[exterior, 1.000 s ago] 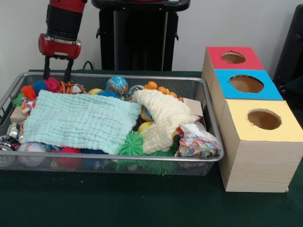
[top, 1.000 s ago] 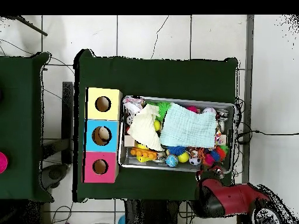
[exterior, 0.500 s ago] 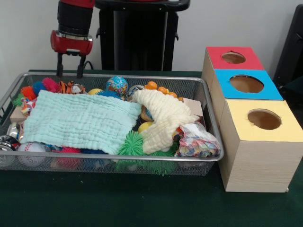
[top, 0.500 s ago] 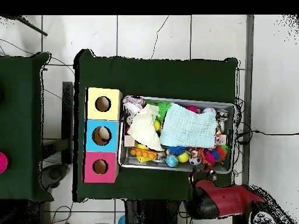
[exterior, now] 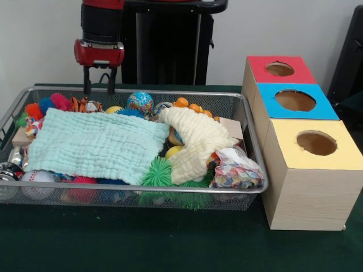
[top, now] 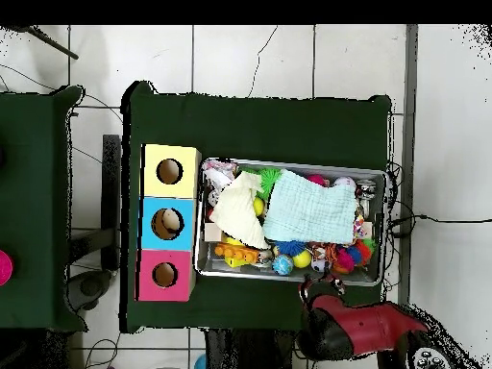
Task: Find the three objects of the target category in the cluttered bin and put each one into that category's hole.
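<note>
1. Red and black, the gripper (exterior: pixel 99 88) is hanging over the far rim of the bin (exterior: pixel 170 195), off toward its left end in the front view. Its 2 dark fingers (exterior: pixel 87 86) are pointing straight down with a clear gap between them, so it's spread and holding nothing.
2. Right below it in the bin, a tiger-striped toy (exterior: pixel 86 105) is lying beside a pink fuzzy ball (exterior: pixel 61 101) and an orange fuzzy ball (exterior: pixel 34 109).
3. A mint green cloth (exterior: pixel 96 144) is lying flat over the left half of the bin, covering whatever's under it.
4. A globe-print ball (exterior: pixel 139 102) is sitting near the far wall, with small orange balls (exterior: pixel 190 105) further along.
5. A cream cloth (exterior: pixel 195 141) is draping over the right-hand stuff, with a spiky green ball (exterior: pixel 157 173) against the near wall and a confetti-print pouch (exterior: pixel 235 169) in the near right corner.
6. The sorting box (exterior: pixel 303 192) is standing just beside the bin, with 3 holes: red hole (exterior: pixel 279 69), blue hole (exterior: pixel 295 100), yellow hole (exterior: pixel 316 143). Can't tell which category is the target, so I can't pick out its objects in the clutter.
7. In the overhead view, the arm (top: pixel 360 327) is sitting just outside the bin's long edge.
</note>
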Action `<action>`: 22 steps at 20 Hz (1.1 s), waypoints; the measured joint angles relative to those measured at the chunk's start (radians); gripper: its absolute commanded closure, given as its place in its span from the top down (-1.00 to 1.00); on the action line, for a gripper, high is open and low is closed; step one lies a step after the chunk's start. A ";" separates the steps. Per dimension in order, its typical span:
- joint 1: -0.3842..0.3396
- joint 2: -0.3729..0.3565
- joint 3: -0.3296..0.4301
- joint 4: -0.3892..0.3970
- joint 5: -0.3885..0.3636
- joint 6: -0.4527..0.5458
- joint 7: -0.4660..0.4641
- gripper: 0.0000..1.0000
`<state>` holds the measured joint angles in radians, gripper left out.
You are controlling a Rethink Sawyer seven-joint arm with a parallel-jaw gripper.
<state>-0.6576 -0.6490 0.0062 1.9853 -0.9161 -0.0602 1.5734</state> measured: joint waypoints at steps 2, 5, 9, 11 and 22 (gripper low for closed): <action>-0.009 -0.004 0.011 0.006 0.000 0.002 0.000 1.00; -0.016 -0.005 0.023 0.009 0.000 0.004 0.000 1.00; -0.017 -0.005 0.037 0.011 0.000 0.007 0.000 1.00; -0.017 -0.005 0.038 0.011 0.000 0.008 0.000 1.00; -0.017 -0.017 0.040 0.017 0.000 0.020 0.000 1.00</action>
<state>-0.6744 -0.6660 0.0461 2.0027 -0.9157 -0.0403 1.5734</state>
